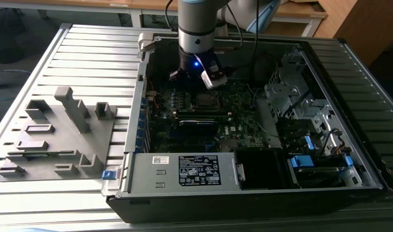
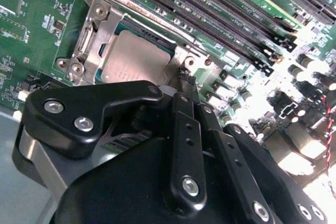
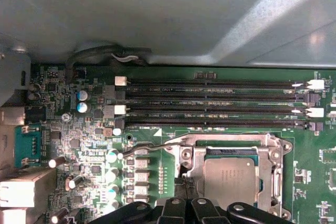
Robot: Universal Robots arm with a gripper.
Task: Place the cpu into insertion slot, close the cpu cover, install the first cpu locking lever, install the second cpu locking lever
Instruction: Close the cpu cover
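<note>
Second wrist view: the hand's point(image 2: 184, 77) black linkage hides the near edge of the cpu cover point(image 2: 93, 35). Its fingers are pressed together right at that cover's corner; whether they pinch anything I cannot tell. One cpu point(image 2: 137, 59) sits in the insertion slot point(image 3: 231, 152), whose dark wall barely shows in the first wrist view under the one cover lying flat over it. Four long black memory slots point(image 3: 210, 103) run beside the cover, and one wire lever point(image 3: 149, 147) reaches out from it. In the exterior view, the open computer case point(image 1: 138, 179) holds the motherboard point(image 1: 244, 135) beneath the arm point(image 1: 196, 29).
</note>
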